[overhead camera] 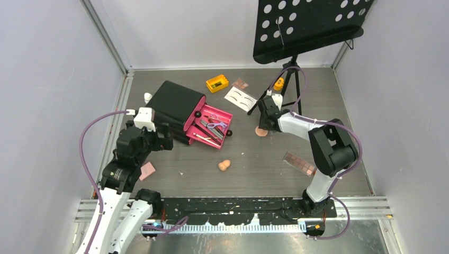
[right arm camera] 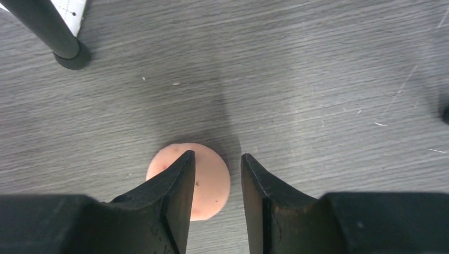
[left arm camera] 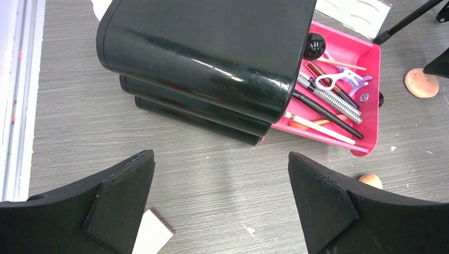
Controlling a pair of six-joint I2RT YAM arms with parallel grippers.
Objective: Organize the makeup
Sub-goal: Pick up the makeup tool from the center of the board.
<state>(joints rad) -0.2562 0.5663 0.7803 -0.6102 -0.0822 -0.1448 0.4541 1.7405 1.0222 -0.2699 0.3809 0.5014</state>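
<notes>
The left gripper (left arm camera: 221,159) hangs with jaws wide and empty, facing the black chest (left arm camera: 212,47). Its pink drawer (left arm camera: 371,121) is pulled out and holds thin brushes (left arm camera: 328,114) and lilac scissors (left arm camera: 331,80). A lumpy peach sponge (overhead camera: 224,165) lies mid-worktop (overhead camera: 254,159). Further right, the right gripper (right arm camera: 217,156) stands over a flat round peach sponge (right arm camera: 212,182), with jaws narrow but parted and one finger across it. A brown palette (overhead camera: 299,163) lies rightmost.
</notes>
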